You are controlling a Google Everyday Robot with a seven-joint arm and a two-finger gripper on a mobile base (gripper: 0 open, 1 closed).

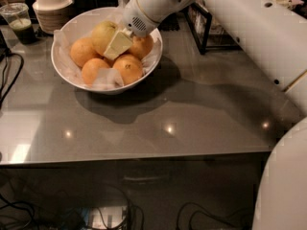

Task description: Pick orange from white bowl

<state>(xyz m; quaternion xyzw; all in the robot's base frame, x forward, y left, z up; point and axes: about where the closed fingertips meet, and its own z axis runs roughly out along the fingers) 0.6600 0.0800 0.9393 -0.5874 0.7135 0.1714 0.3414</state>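
The orange (101, 34), pale yellow-green and the largest fruit, lies at the back of the white bowl (82, 84), which is lined with crinkled white paper. My gripper (117, 44) reaches down into the bowl from the upper right and rests against the orange's right side. Smaller deep-orange fruits (127, 68) lie around it, in front of and beside the orange. The white arm hides the bowl's far right rim.
Stacked small white paper bowls (50, 4) and a plastic cup of green drink (18, 20) stand at the back left. Black cables (7, 75) trail on the left. A dark rack (206, 23) stands right of the bowl. The grey table's front edge (144, 153) runs across below.
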